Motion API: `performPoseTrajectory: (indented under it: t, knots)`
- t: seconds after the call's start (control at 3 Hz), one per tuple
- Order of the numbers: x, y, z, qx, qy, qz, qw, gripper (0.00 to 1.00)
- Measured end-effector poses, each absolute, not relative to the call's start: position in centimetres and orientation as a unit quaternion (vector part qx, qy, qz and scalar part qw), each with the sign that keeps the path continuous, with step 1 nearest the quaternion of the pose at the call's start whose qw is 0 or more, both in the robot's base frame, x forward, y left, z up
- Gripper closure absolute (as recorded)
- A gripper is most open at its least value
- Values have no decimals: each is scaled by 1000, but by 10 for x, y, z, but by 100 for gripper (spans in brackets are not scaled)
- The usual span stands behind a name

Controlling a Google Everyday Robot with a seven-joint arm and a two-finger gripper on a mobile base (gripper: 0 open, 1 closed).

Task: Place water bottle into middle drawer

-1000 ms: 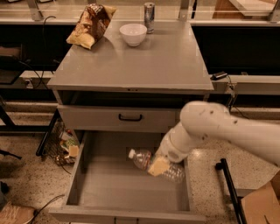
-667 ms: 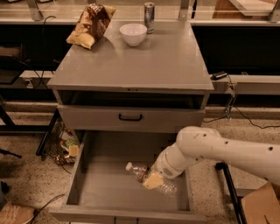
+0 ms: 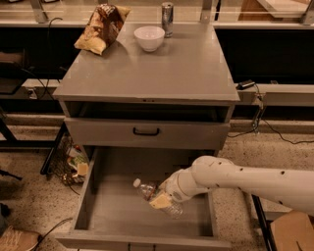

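The water bottle (image 3: 145, 189), clear with a white cap, lies tilted inside the pulled-out middle drawer (image 3: 117, 215), cap pointing left. It is low over the drawer's bare grey floor, right of centre. My gripper (image 3: 162, 200) reaches in from the right on a white arm and is shut on the bottle's middle, a tan finger pad (image 3: 160, 201) lying across it. I cannot tell whether the bottle touches the floor.
Above the open drawer is a shut drawer with a black handle (image 3: 146, 131). On the cabinet top (image 3: 162, 73) are a chip bag (image 3: 101, 27), a white bowl (image 3: 149, 37) and a silver can (image 3: 167, 12). A wire basket (image 3: 66, 164) stands at the left, a cardboard box (image 3: 289, 233) at the right.
My gripper has moved with the bottle lower and toward the drawer's front, slightly to the left.
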State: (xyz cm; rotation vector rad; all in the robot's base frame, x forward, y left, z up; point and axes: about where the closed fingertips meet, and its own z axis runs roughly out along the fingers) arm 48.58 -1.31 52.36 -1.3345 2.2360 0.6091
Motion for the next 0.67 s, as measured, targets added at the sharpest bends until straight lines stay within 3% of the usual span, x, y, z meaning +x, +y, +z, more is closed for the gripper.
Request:
performPoseTrajectory:
  t: [0.67]
  knots:
    - [496,0,487,-461,826,221,238,100]
